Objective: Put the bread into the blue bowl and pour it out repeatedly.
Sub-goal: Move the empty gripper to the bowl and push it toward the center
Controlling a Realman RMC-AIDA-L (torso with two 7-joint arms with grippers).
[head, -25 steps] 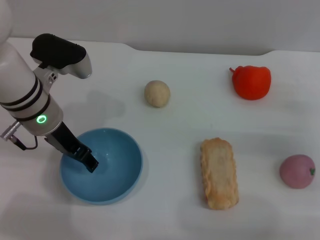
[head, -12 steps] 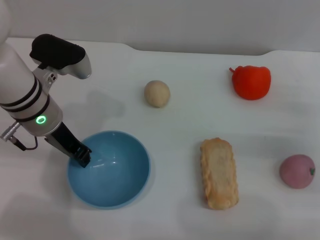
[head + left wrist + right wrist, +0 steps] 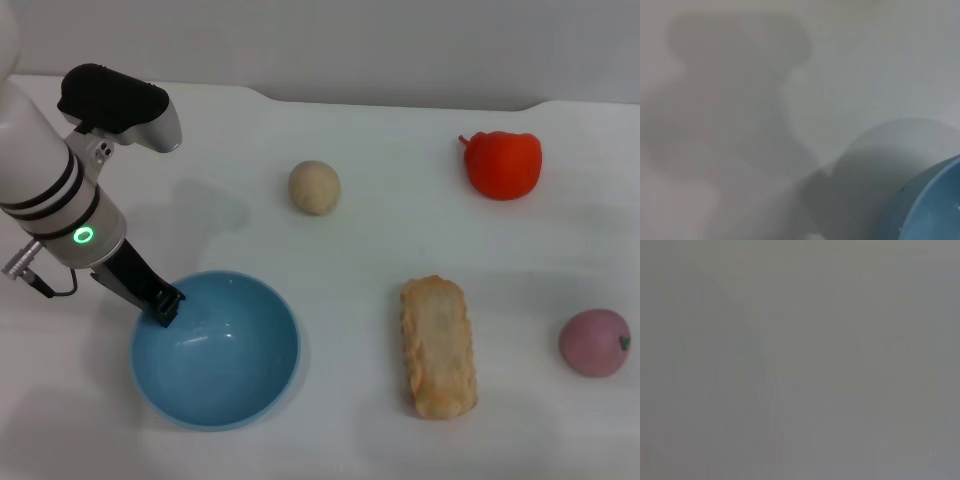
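The blue bowl (image 3: pixel 216 349) stands at the front left of the white table, open side up and empty. My left gripper (image 3: pixel 165 305) is at its back-left rim, with the dark fingers clamped over the rim. A part of the bowl also shows in the left wrist view (image 3: pixel 935 205). The bread (image 3: pixel 438 346) lies on the table to the right of the bowl, pale flat side up, well apart from the bowl and the gripper. The right gripper is out of view.
A small round beige ball (image 3: pixel 315 187) lies behind the bowl toward the middle. A red pepper (image 3: pixel 503 164) sits at the back right. A pink round fruit (image 3: pixel 594 342) lies at the right edge, beside the bread.
The bowl, held at its rim, has shifted a little right and toward the front. The bread and other items have not moved.
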